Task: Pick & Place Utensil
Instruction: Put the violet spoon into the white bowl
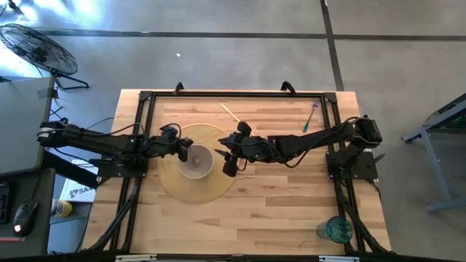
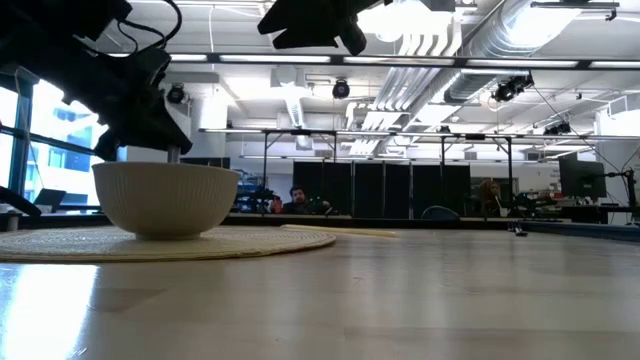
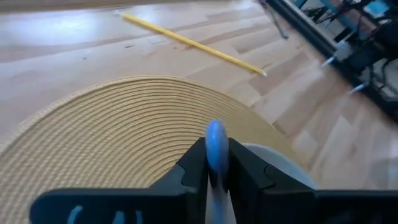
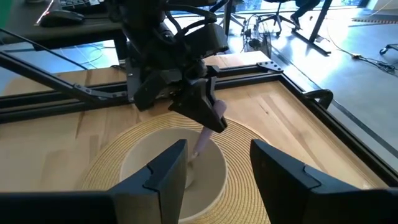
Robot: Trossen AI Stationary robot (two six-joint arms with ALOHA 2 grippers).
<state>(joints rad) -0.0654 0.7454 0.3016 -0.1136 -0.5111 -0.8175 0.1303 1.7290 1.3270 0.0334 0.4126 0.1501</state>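
A white bowl (image 1: 198, 164) stands on a round woven placemat (image 1: 182, 185) left of the table's middle. My left gripper (image 1: 187, 151) reaches in from the table's left, over the bowl's left rim, shut on a pale blue utensil (image 4: 205, 138). My right gripper (image 1: 224, 156) hovers open and empty just right of the bowl; its fingers (image 4: 166, 169) stand partly apart beside the bowl's right rim. In the low view the bowl (image 2: 165, 197) stands at the left with my left gripper (image 2: 150, 115) above it. My left gripper pinches the utensil's handle between its two fingers, near the handle's upper end (image 3: 216, 138), whose rounded tip sticks out past the fingertips. The fingers slant down from the table's left. The utensil slants down into the bowl, lower end (image 4: 194, 157) inside it; whether it touches the bottom I cannot tell.
A thin yellow stick (image 1: 231, 113) lies on the wood beyond the placemat. A green-and-purple utensil (image 1: 311, 116) lies at the far right. A green glass (image 1: 338, 230) stands at the near right corner. A black frame (image 1: 218, 94) rims the table.
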